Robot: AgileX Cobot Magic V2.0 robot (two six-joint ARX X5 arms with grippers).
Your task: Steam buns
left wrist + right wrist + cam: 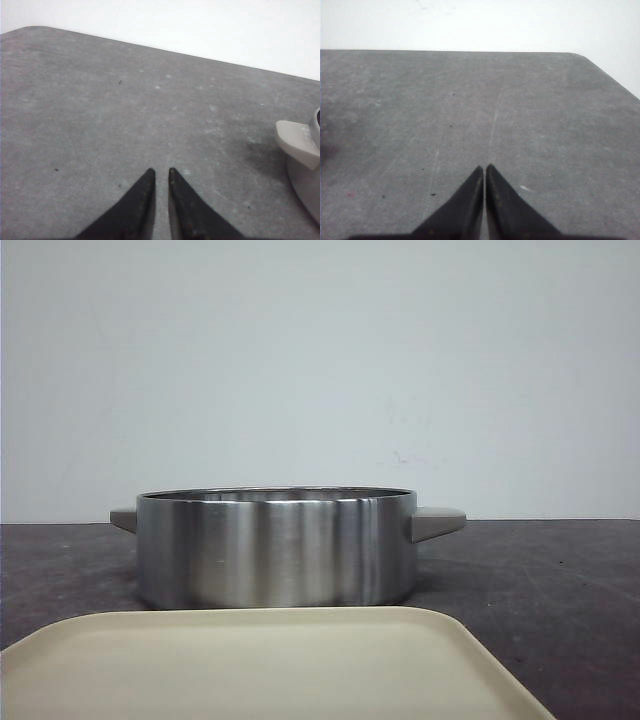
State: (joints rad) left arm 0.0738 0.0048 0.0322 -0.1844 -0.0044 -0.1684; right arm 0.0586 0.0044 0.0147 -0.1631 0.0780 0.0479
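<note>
No buns show in any view; the inside of the pot is hidden from the front camera. A round brushed-steel pot (275, 545) with two grey side handles stands on the dark table. One of its handles (299, 142) and a bit of its wall show in the left wrist view. My left gripper (161, 171) hangs over bare table beside that handle, its jaws nearly together with a thin slit and nothing between them. My right gripper (484, 167) hangs over bare table, shut and empty. Neither gripper shows in the front view.
A cream flat tray (260, 660) lies in front of the pot, nearest the camera, with nothing visible on it. The dark grey table (560, 580) ends at a white wall behind. A rounded table corner (580, 56) shows in the right wrist view.
</note>
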